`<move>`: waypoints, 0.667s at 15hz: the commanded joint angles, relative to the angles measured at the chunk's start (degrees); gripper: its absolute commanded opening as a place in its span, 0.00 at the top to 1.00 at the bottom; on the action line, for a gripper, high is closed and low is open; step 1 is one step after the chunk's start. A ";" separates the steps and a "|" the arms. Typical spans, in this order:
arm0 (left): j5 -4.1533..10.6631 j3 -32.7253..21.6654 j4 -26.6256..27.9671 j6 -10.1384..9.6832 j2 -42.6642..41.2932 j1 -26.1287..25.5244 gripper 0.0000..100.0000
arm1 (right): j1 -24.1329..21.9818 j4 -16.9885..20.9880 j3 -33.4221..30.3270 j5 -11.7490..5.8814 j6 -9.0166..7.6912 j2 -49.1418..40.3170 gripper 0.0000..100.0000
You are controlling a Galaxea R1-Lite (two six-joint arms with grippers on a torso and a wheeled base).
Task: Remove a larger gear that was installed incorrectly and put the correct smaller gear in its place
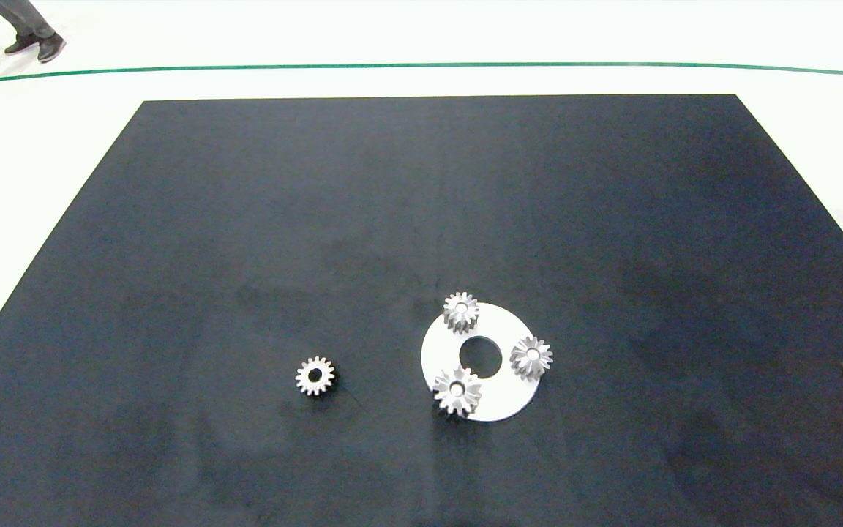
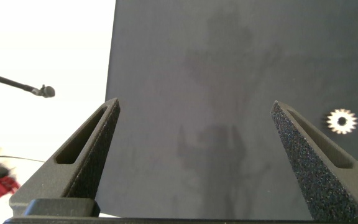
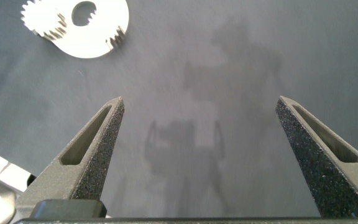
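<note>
Black matting (image 1: pixel 421 219) covers the table, and nothing of the swap looks begun: a white ring-shaped plate (image 1: pixel 513 399) carries all 3 of its gears, and both arms stand off from it; the right gripper (image 3: pixel 199 155) hangs with its fingers spread wide and empty above bare mat, the plate well ahead of it, only a dark tip of that arm showing at the head view's right edge; the left gripper (image 2: pixel 197 158) is likewise wide open over bare mat, holding nothing.

Still to do, by my judgement: lift off the larger gear (image 1: pixel 457 391), then fit the smaller one.

Largest first: the larger gear, silver and starburst-toothed with a small centre hole, sits on the plate's near-left rim; the smaller gear (image 1: pixel 315 376), blunt-toothed with a wide dark hole, lies flat on the mat, well left of the plate.
</note>
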 commanded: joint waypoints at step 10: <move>0.12 -2.21 2.33 1.83 -0.68 0.54 0.00 | 30.61 24.62 -45.17 -7.39 -0.98 48.76 0.00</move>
